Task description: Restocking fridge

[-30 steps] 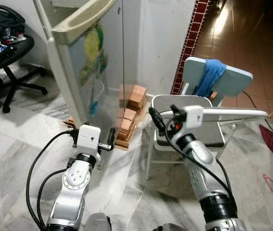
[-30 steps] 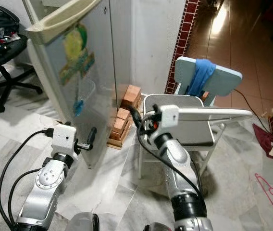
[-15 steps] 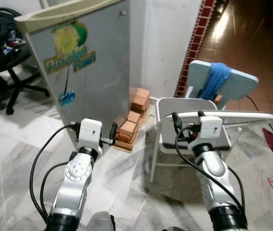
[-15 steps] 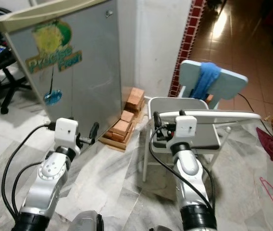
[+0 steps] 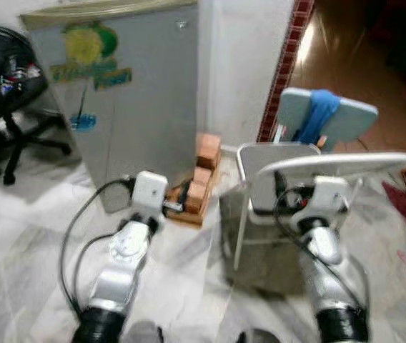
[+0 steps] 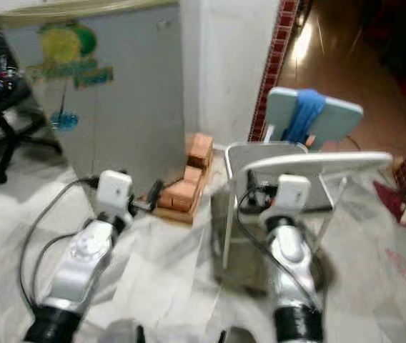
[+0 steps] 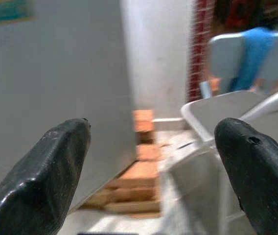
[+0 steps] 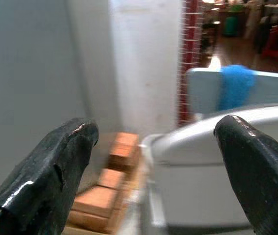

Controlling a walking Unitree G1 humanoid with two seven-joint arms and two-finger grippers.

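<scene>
Fridge (image 5: 135,93), grey, door partly open, yellow-green sticker on front, far left of scene against white wall (image 5: 242,64). Black office chair (image 5: 6,100) at far left edge. Left gripper (image 5: 184,194) raised in front of fridge's lower right corner, near the brick stack; fingers (image 7: 46,171) spread wide in wrist view, holding nothing. Stack of orange bricks (image 5: 201,179) on floor just right of fridge, at wall base. Red-tiled pillar edge (image 5: 289,57) further right. Right gripper (image 5: 281,191) up near grey folding chair (image 5: 281,171); fingers (image 8: 56,166) wide apart, empty. Blue cloth (image 5: 317,114) draped over pale chair back (image 5: 349,118), far right. Marble floor (image 5: 24,250), views blurred.
</scene>
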